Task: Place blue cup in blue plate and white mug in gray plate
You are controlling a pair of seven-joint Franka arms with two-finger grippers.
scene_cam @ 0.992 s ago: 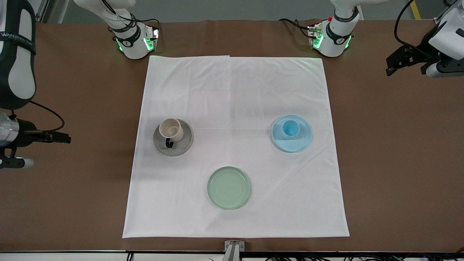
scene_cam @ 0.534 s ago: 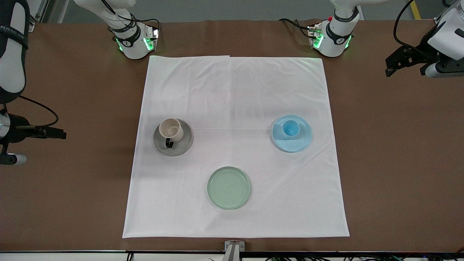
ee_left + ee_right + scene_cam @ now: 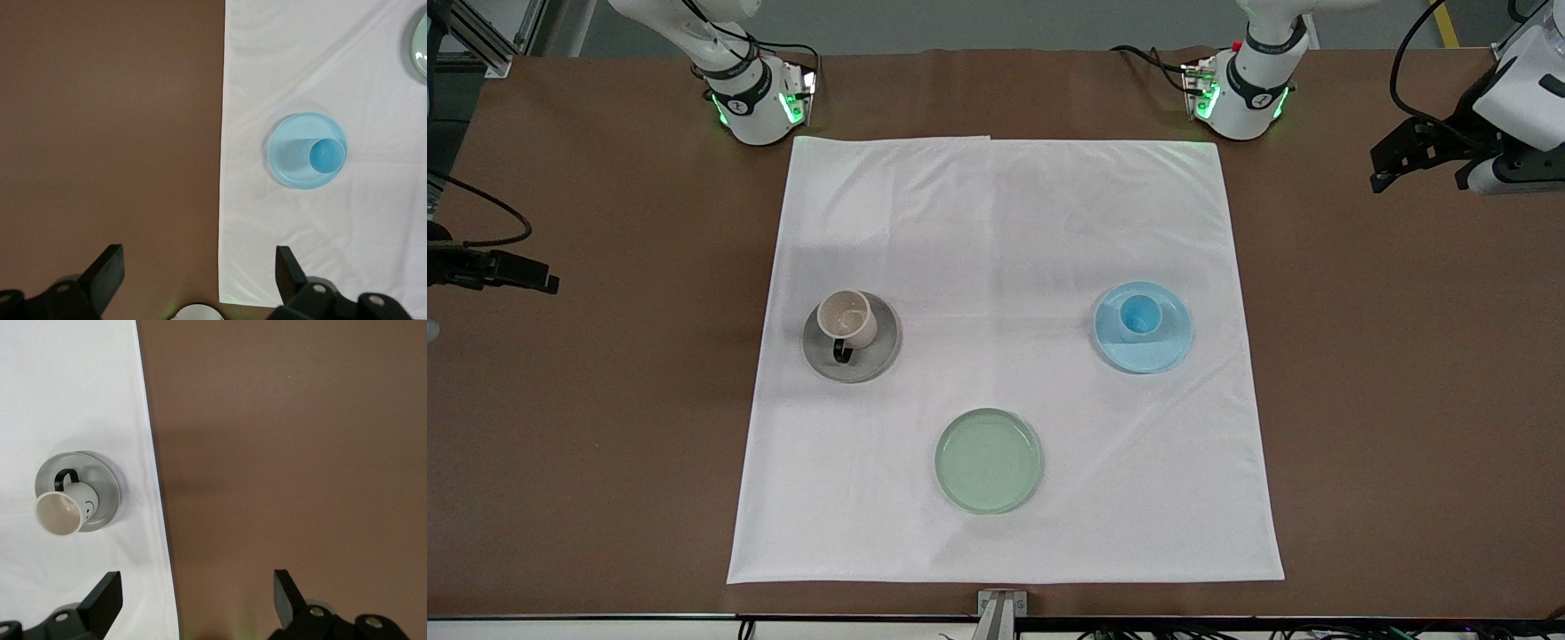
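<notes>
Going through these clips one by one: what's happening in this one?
Nothing is being handled right now. The blue cup stands in the blue plate, and the white mug stands in the gray plate, both on the white cloth. A green plate nearer the front camera holds nothing. The left gripper and the right gripper are both open and empty, each out over the bare brown table at its own end.

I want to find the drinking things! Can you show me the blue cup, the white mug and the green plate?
blue cup point(image 3: 1139, 316): front view, on its open inside.
white mug point(image 3: 845, 314): front view, inside its mouth.
green plate point(image 3: 988, 460): front view, on its bare middle.
</notes>
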